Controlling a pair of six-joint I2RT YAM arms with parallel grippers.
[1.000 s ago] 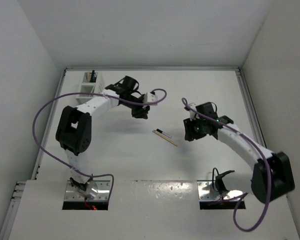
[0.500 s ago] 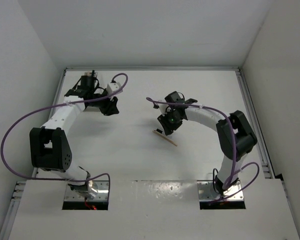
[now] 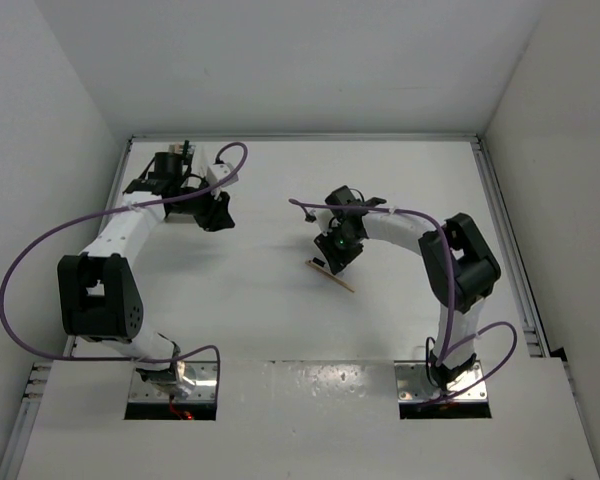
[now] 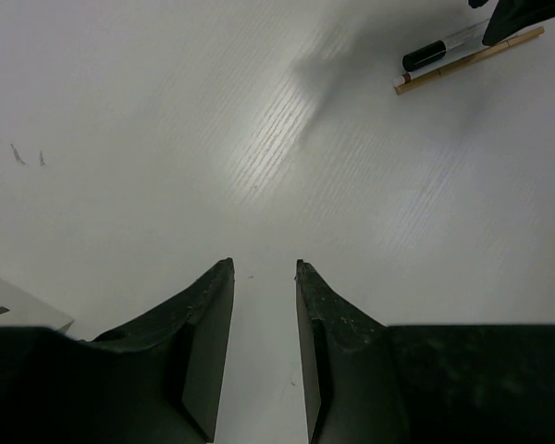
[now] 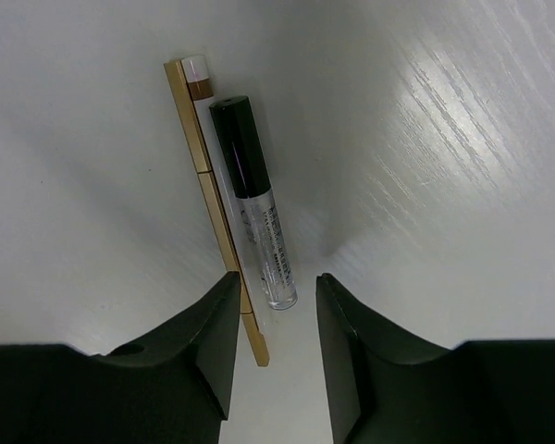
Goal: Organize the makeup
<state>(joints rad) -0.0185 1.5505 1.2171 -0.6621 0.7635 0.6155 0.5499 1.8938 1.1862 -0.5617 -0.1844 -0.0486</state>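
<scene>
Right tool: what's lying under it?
The right tool, open, hangs over a tan pencil and a clear tube with a black cap, side by side on the table. Wrist view shows both whole; top view partly blocked.

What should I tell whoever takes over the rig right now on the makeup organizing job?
Left end effector: slightly open, empty, over the table near the white rack.
Right end effector: open, holding nothing, poised over the near ends of two items.
Makeup: tan pencil and clear tube with black cap lie side by side mid-table.
Done: neither is picked up; the rack's contents are mostly hidden by the left arm.
Left: grasp each and put it away, likely in the rack.
</scene>
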